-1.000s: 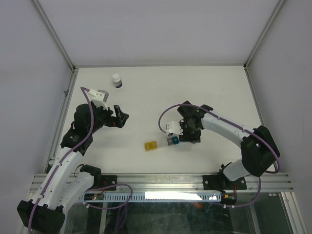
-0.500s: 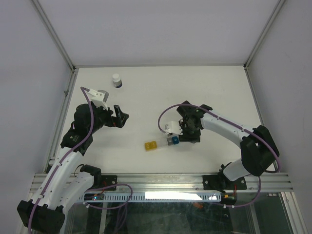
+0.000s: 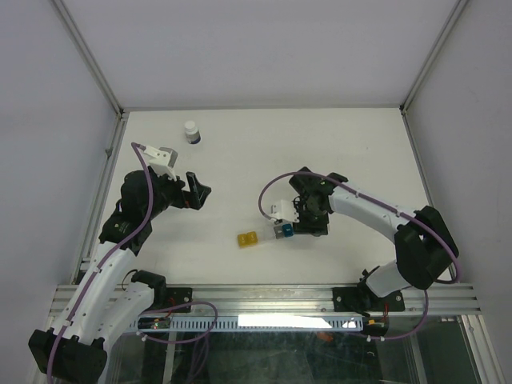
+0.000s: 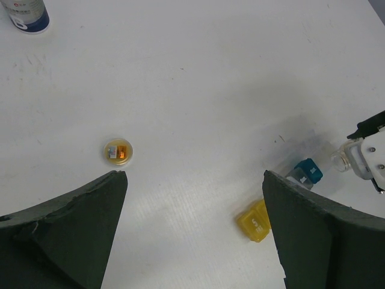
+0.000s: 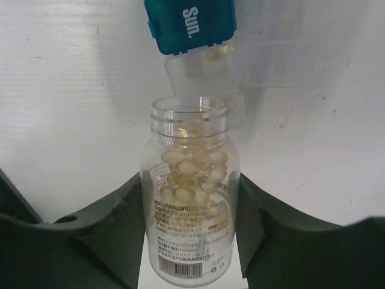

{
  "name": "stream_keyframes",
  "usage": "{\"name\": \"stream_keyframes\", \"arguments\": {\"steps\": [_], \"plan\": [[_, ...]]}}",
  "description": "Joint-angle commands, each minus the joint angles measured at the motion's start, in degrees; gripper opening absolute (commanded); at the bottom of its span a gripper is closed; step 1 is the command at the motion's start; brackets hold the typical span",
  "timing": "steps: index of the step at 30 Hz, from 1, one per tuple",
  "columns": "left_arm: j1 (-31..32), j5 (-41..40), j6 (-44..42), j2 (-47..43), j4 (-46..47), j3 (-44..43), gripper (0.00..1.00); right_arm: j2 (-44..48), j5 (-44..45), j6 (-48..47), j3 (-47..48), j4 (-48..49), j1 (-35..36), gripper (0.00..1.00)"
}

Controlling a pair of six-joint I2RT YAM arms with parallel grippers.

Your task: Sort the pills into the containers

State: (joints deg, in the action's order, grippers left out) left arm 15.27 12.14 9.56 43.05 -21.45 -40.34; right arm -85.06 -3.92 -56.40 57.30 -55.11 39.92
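Note:
My right gripper [image 5: 190, 244] is shut on a clear labelled bottle [image 5: 189, 198] holding several pale yellow oval pills [image 5: 187, 168]. The bottle's open mouth points at an open clear pillbox compartment [image 5: 201, 75] with a blue lid [image 5: 191, 23] marked "Sun."; one pill [image 5: 216, 54] lies inside. In the top view the right gripper [image 3: 301, 218] sits at the blue cube [image 3: 286, 230]. A yellow pillbox cube [image 3: 247, 239] lies apart to its left and shows in the left wrist view [image 4: 255, 221]. My left gripper [image 3: 197, 192] is open and empty above the table.
A white-capped dark bottle [image 3: 191, 132] stands at the back left. A small round clear object with orange inside [image 4: 118, 152] lies on the table below the left gripper. Another clear compartment [image 5: 283, 63] lies open beside the blue-lidded one. Enclosure walls bound the table.

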Motion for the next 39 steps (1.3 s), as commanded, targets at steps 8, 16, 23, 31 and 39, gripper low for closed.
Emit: {"name": "stream_keyframes", "arguments": {"steps": [8,16,23,31,39], "plan": [[-0.68,1.06,-1.44,-1.05,2.38,0.02,0.99,0.97,-1.67,1.96,3.63,-2.33,0.93,0.00],[-0.70,1.39,-1.40,-0.99,2.33,-0.20,0.99,2.42,3.08,0.04,-1.05,3.46,0.32,0.00],[-0.83,1.36,-1.42,-1.31,2.36,0.06,0.99,1.09,-0.60,2.02,3.83,-2.34,0.29,0.00],[-0.79,1.64,-1.35,-1.24,2.35,-0.07,0.99,3.44,2.49,-0.83,-0.28,4.63,-0.15,0.00],[-0.88,1.53,-1.32,-1.38,2.42,0.21,0.99,1.61,-0.87,1.72,4.33,-2.13,0.14,0.00]]}}
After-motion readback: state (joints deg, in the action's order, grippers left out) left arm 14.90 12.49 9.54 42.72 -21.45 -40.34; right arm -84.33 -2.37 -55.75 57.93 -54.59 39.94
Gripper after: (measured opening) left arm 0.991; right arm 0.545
